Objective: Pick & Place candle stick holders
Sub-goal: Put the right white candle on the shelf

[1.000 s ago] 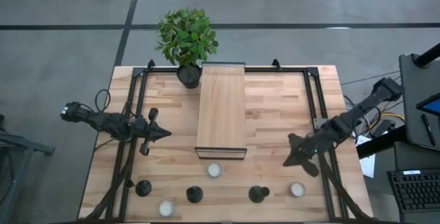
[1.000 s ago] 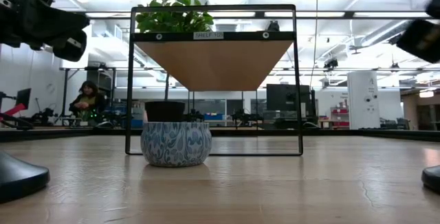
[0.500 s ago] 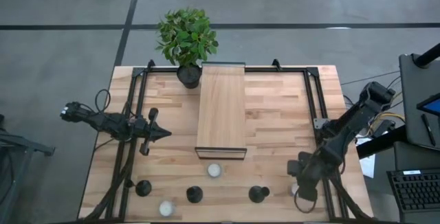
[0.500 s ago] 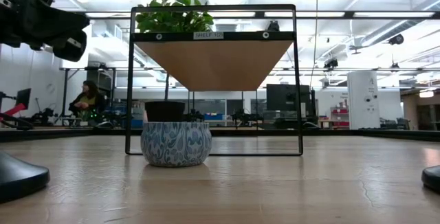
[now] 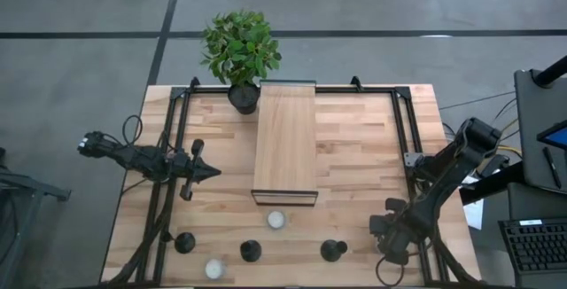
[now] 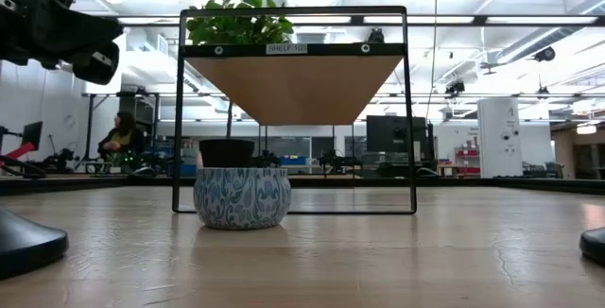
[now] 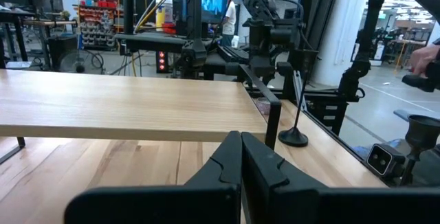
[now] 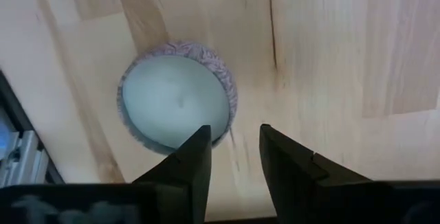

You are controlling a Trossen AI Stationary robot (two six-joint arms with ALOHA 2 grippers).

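Poised low over the front right of the table (image 5: 354, 147) with the right gripper (image 5: 388, 238), jaws a little apart and empty. Looks straight down, in the right wrist view, on a wide pale candle in a patterned bowl just off the jaw tips, touching neither. Likely a task piece, that.

Finds the three candle stick holders along the front edge too: the right holder (image 5: 333, 251), the middle holder (image 5: 251, 252) and the left holder (image 5: 184, 242). Shows each from above as a dark round base, so probably upright with the stem's long axis vertical, though hard to confirm from overhead.

Turns on this: lies toward the table's middle from the right jaws, that right holder, near but clearly apart, and about level with them along the front edge. Calls for a descent here, by this reading, rather than a sideways shift toward the centre. Puts the right arm much nearer that holder than the left arm.

Waits at mid-table on the left side with the left gripper (image 5: 208, 172), jaws together, beside the wooden shelf (image 5: 285, 143) and nearest the left holder.

Leaves two more candle bowls among the holders, one bowl before the shelf (image 5: 275, 220) and one at the front edge (image 5: 213, 269).
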